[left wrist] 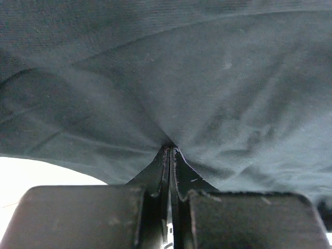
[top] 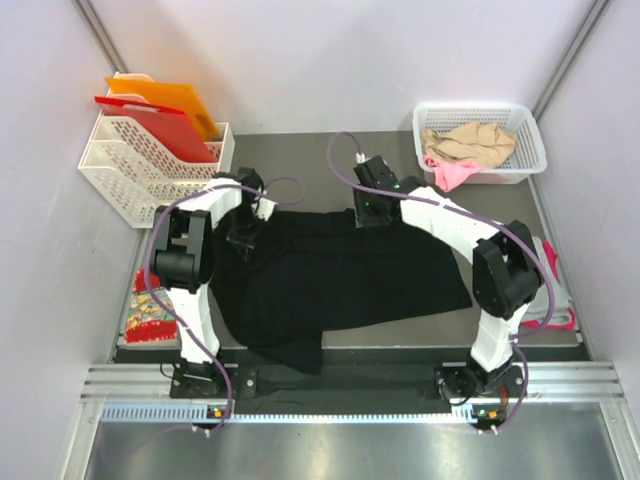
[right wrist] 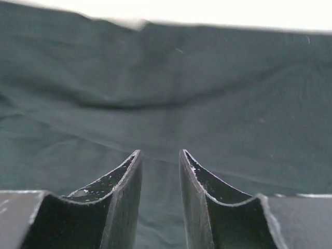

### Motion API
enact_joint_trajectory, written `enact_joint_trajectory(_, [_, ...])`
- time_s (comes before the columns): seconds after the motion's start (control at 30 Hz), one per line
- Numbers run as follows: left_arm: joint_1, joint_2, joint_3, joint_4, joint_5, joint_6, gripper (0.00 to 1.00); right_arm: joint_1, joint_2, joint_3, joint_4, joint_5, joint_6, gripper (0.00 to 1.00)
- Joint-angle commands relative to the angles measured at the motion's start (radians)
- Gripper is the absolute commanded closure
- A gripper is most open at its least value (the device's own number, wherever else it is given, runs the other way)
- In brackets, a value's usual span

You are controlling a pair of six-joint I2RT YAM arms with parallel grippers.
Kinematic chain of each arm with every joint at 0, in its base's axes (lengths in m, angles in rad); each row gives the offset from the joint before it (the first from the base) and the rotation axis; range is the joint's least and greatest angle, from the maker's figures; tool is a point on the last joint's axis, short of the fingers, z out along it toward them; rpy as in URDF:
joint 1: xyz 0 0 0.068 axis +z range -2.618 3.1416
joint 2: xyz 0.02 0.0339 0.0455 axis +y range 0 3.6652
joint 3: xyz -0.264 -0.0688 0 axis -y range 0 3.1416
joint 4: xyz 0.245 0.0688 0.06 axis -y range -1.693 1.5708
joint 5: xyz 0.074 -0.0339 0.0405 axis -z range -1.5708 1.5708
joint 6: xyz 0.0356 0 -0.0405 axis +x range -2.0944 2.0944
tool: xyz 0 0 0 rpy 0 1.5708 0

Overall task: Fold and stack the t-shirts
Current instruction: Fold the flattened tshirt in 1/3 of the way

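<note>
Table (top: 290, 150), black t-shirt (right wrist: 166, 78) below right pincer (right wrist: 160, 151)

This is a robotics lab test cell. A left arm (top: 190, 270) and a right arm (top: 495, 270) are bolted to an aluminium rail (top: 350, 378) at the edge of a grey table (top: 300, 160), boxed in by plain white panel walls (top: 330, 60). Purple cables (top: 331, 155) loop off the arms. A white plastic basket (top: 530, 125) and a white file rack (top: 130, 170) hold props.
</note>
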Motion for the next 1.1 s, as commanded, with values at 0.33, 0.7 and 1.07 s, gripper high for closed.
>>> enact_joint_trajectory(0.33, [-0.106, -0.347, -0.069, 0.067, 0.225, -0.001, 1.0, -0.222, 0.116, -0.035, 0.048, -0.083, 0.06, 0.66])
enact_joint_trajectory(0.7, [-0.174, -0.312, -0.236, 0.171, 0.018, 0.047, 0.51, -0.242, 0.222, 0.042, 0.033, -0.134, 0.057, 0.66])
enact_joint_trajectory(1.07, [-0.178, -0.273, -0.254, 0.309, -0.166, 0.088, 0.36, -0.242, 0.186, -0.013, 0.043, -0.138, 0.044, 0.66])
